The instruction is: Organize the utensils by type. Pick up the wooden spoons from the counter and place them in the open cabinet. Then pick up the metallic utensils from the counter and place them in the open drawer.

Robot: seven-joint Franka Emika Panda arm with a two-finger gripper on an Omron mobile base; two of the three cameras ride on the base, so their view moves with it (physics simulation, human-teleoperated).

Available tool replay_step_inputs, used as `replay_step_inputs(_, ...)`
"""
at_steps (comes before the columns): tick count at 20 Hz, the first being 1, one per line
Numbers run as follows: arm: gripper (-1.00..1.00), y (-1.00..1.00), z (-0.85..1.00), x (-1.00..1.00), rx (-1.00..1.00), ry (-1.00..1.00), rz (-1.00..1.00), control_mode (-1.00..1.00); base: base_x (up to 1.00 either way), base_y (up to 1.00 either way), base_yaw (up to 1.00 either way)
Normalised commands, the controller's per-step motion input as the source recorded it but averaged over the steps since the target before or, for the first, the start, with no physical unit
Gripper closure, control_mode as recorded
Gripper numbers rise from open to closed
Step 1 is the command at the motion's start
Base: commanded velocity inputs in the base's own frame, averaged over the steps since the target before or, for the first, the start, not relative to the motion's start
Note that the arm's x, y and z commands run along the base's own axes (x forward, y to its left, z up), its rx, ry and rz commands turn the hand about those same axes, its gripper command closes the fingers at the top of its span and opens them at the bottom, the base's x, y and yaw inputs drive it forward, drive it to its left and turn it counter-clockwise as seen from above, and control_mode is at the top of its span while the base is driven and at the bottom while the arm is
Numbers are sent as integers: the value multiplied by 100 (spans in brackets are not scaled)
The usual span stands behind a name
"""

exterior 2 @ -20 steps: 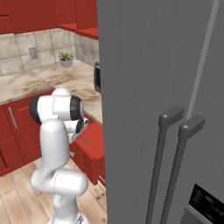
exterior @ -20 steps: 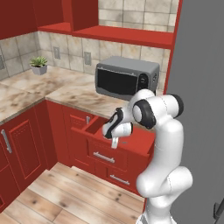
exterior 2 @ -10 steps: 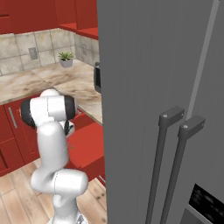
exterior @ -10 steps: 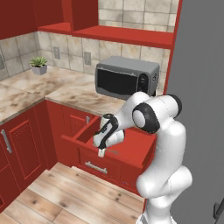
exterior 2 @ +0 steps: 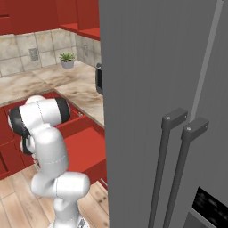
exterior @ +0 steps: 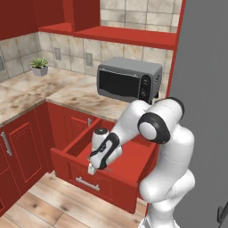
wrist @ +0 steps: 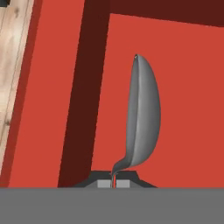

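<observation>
My gripper (wrist: 113, 183) is shut on the thin handle of the all-silver spoon (wrist: 142, 118), one of the metallic utensils. The spoon's bowl points away from the hand, above the plain red floor of the open drawer (wrist: 183, 87), close to one of its side walls. In the left base view the gripper (exterior: 92, 167) hangs low over the front part of the open drawer (exterior: 71, 150), which juts out from the red base units under the counter (exterior: 67, 91). The drawer (exterior 2: 87, 144) also appears behind the arm in the right base view.
A grey microwave (exterior: 129, 80) stands on the counter behind the drawer, and a small potted plant (exterior: 40, 66) sits at the back left. A tall grey fridge (exterior 2: 156, 111) rises close on the right. Wooden floor (exterior: 44, 205) lies in front of the drawer.
The arm has swung down and toward the drawer's front with the spoon still in the grip. The drawer now stands further out than a second ago.
</observation>
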Motion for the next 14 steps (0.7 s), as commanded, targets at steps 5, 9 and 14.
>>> replay_step_inputs(5, 100, 42, -15, -84, 0, 0, -14, -100, 0, 0, 0)
replay_step_inputs(9, 100, 38, -9, -83, 0, 0, -13, -100, 0, 0, 0)
replay_step_inputs(14, 100, 21, -1, -56, 0, 1, -13, -100, 0, 0, 0)
